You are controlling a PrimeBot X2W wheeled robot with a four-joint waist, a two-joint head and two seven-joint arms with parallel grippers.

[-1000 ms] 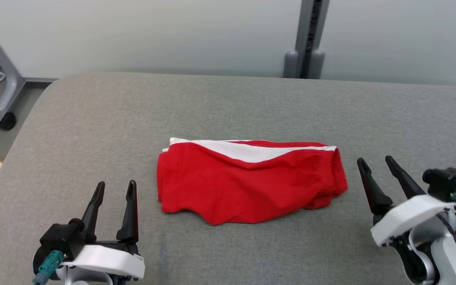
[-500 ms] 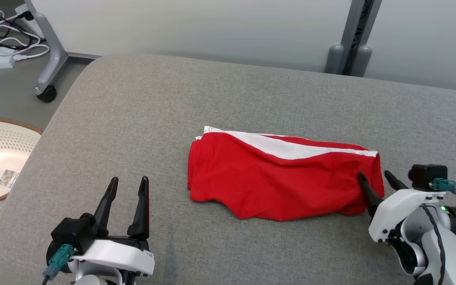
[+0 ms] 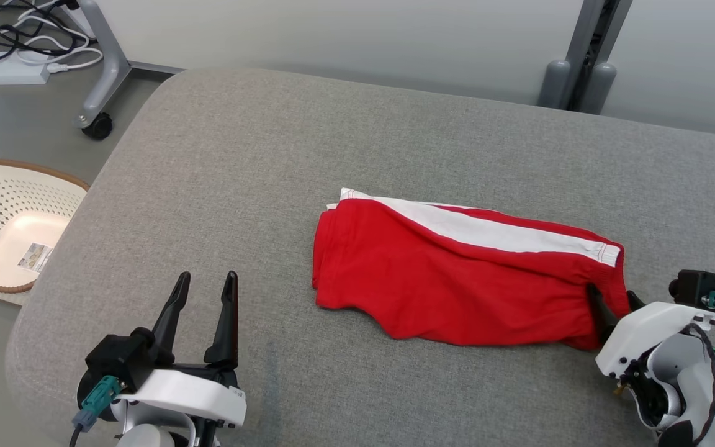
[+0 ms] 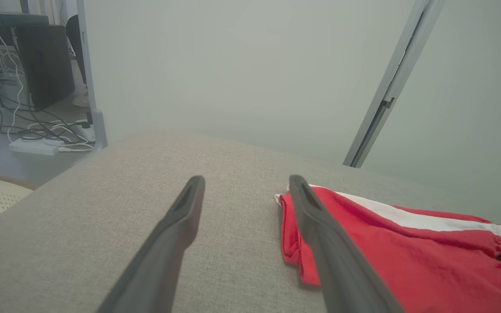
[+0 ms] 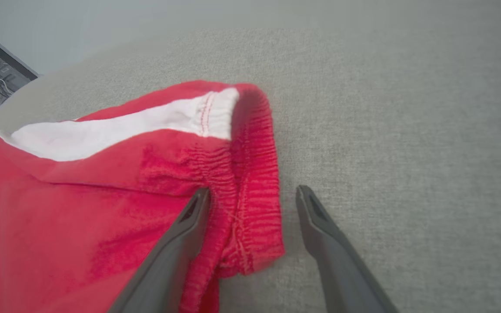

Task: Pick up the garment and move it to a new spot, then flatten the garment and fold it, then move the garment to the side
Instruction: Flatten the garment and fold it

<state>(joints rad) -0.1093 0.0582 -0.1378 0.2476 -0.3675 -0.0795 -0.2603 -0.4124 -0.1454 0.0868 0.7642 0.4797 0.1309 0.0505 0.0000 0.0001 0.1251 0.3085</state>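
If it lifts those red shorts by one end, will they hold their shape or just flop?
Probably flop: the red shorts lie in soft wrinkled folds. Likely light, being thin cloth. The gathered waistband between the right fingers should grip well, not slip.

The left pincer held its two dark fingers wide apart above the grey tabletop. A red garment with a white stripe lay on the tabletop, to the right in this view. White cables lay on the floor far off at the left.
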